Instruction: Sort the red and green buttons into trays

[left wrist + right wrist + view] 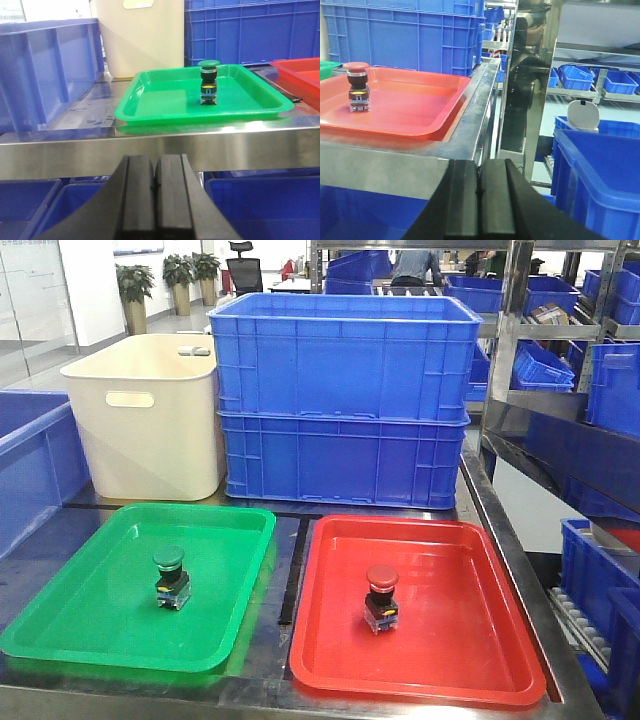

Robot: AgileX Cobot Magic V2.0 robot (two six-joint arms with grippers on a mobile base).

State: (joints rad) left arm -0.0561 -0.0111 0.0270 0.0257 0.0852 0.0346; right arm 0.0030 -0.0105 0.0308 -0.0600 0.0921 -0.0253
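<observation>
Front view: green button stands upright in the green tray, red button in the red tray — sorting looks finished. Left wrist view: left tool pressed together, empty, below the table edge. Right wrist view: right tool likewise — rising carelessly could strike that edge and topple a button.

Green tray — red tray

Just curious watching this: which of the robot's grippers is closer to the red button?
The right gripper. It sits below the table edge facing the red tray holding the red button. The left gripper faces the green tray instead.
</observation>
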